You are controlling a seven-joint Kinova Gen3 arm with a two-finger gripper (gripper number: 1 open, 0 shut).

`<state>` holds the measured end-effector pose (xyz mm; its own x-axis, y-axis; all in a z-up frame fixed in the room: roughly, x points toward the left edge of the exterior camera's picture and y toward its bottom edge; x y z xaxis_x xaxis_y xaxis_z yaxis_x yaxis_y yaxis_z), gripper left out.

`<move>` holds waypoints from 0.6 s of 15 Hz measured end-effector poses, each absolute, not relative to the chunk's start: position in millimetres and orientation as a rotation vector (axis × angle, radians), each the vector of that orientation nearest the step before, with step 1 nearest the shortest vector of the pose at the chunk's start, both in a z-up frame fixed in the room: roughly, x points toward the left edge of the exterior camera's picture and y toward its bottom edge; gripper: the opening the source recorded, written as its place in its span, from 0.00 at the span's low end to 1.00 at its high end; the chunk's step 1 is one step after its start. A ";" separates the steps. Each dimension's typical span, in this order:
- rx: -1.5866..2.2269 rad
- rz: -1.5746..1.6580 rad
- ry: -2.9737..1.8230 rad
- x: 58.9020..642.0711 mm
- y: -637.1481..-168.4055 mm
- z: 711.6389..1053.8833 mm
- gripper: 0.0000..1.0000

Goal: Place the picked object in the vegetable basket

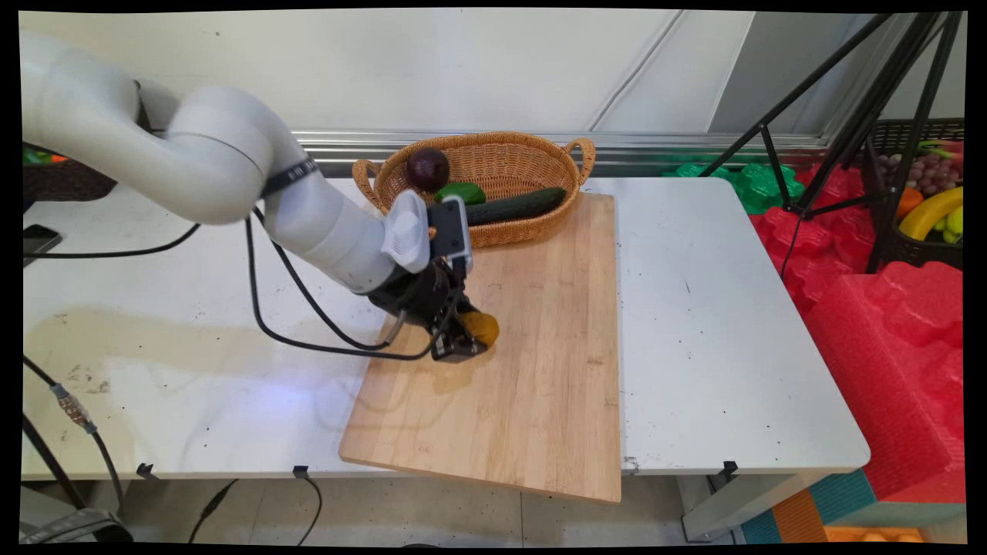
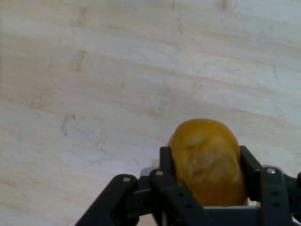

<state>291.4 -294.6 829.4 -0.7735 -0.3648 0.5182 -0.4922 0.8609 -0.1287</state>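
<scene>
Gripping a potato between both fingers, the gripper sat low over the board's left part. Behind it, the basket held a cucumber, a pepper and a dark round fruit.

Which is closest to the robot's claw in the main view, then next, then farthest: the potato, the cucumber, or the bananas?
1. Potato: in the gripper, over the wooden board.
2. Cucumber: in the basket behind the board.
3. Bananas: far right, off the table, in a dark crate.
</scene>
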 end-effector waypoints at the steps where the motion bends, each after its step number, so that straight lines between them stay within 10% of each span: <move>1: 0.620 0.369 -2.523 292.9 -291.5 842.0 0.00; 9: 0.637 0.531 -2.296 301.6 -297.4 950.4 0.00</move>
